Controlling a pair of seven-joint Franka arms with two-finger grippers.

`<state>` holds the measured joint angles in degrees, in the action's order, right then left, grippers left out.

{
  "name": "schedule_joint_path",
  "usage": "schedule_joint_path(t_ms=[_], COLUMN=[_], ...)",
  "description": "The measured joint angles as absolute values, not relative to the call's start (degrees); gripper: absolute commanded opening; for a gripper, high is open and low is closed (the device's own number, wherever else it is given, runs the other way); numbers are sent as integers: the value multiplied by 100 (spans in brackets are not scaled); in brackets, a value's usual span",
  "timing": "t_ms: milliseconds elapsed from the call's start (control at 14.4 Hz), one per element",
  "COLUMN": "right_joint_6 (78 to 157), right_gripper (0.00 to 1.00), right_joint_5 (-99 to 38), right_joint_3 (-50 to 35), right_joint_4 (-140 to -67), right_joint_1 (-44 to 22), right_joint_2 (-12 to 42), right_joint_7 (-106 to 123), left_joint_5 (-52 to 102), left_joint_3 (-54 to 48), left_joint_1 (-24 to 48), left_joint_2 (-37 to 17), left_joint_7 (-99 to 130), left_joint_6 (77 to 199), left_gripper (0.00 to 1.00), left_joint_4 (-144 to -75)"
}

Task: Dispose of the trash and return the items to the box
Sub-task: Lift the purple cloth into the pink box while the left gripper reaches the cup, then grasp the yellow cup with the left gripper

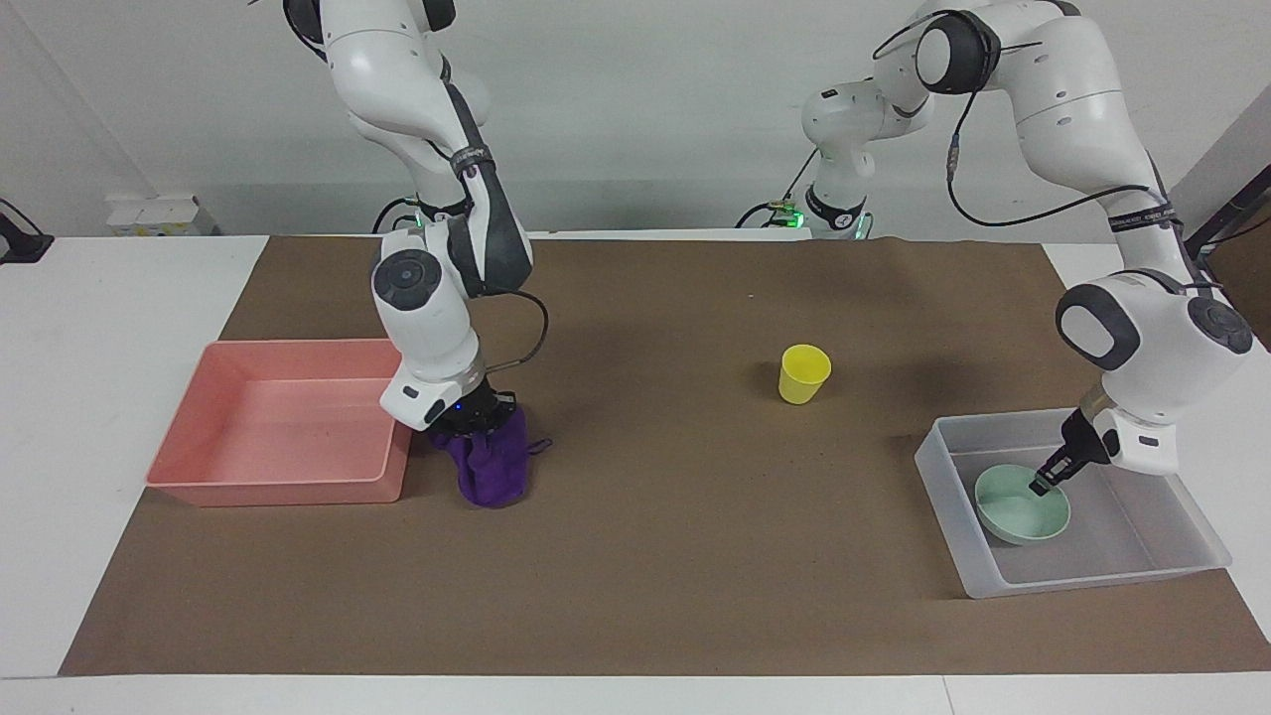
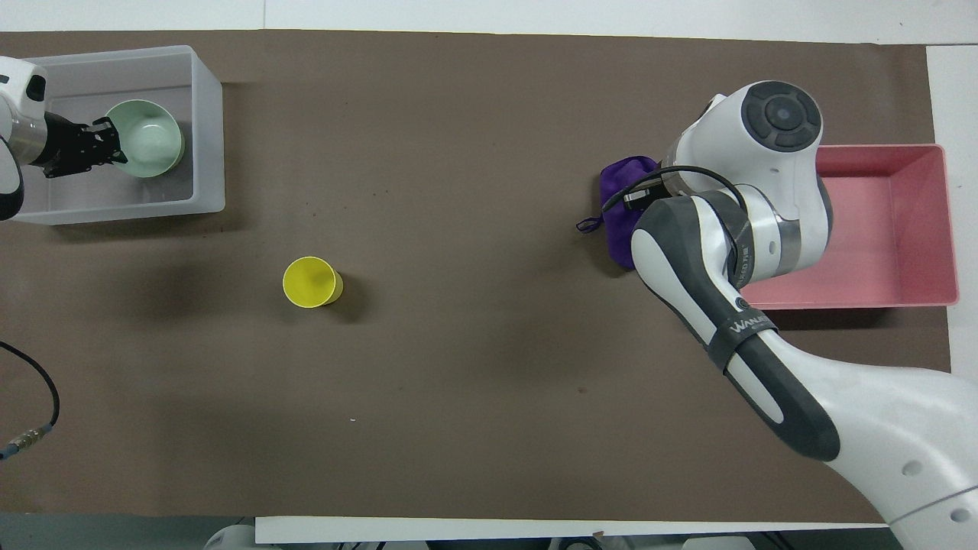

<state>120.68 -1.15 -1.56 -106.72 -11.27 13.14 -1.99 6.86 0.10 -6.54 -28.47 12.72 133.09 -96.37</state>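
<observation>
My right gripper (image 1: 477,419) is shut on the top of the deep-purple rag (image 1: 492,465), which hangs bunched from it, its lower end at the mat beside the pink tray. The rag also shows in the overhead view (image 2: 620,200), partly under the arm. My left gripper (image 1: 1043,484) is shut on the rim of the mint-green bowl (image 1: 1023,511), held low inside the clear box (image 1: 953,526), at or just above its floor. Overhead, the left gripper (image 2: 107,145) grips the bowl (image 2: 149,137) in the box (image 2: 205,122). The yellow cup (image 1: 802,372) stands upright on the mat mid-table, also visible overhead (image 2: 309,281).
A pink tray (image 1: 228,467), with nothing in it, lies at the right arm's end of the table, also visible overhead (image 2: 886,290). A brown mat (image 1: 645,576) covers the table. A loose cable (image 2: 30,412) shows at the overhead view's edge.
</observation>
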Motion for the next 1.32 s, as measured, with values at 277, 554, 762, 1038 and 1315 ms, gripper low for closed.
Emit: schedule_joint_path(t_ms=[277, 554, 762, 1038, 1315], right_joint_6=[11080, 10431, 10078, 10037, 10560], right_gripper=[0, 0, 0, 0, 0], right_joint_5=[-115, -96, -83, -82, -82], right_joint_3=[-132, -87, -77, -50, -42], right_joint_4=[-10366, -10227, -10230, -10389, -10844], right_joint_1=[-1090, -841, -291, 627, 1132], right_joint_2=[759, 273, -8, -49, -17], right_joint_7=[-199, -178, 218, 906, 1239], left_joint_5=[681, 243, -29, -46, -48], left_joint_3=[20, -49, -98, -129, -149], left_joint_1=[-655, -379, 410, 1286, 1872], left_joint_2=[-2643, -1736, -1145, -311, 252], left_joint_7=[1195, 1128, 1264, 1678, 2515], left_joint_6=[12458, 10819, 9904, 10563, 12540], left_gripper=[99, 100, 97, 97, 95], left_joint_4=[-9112, -8814, -9290, -11128, -13052])
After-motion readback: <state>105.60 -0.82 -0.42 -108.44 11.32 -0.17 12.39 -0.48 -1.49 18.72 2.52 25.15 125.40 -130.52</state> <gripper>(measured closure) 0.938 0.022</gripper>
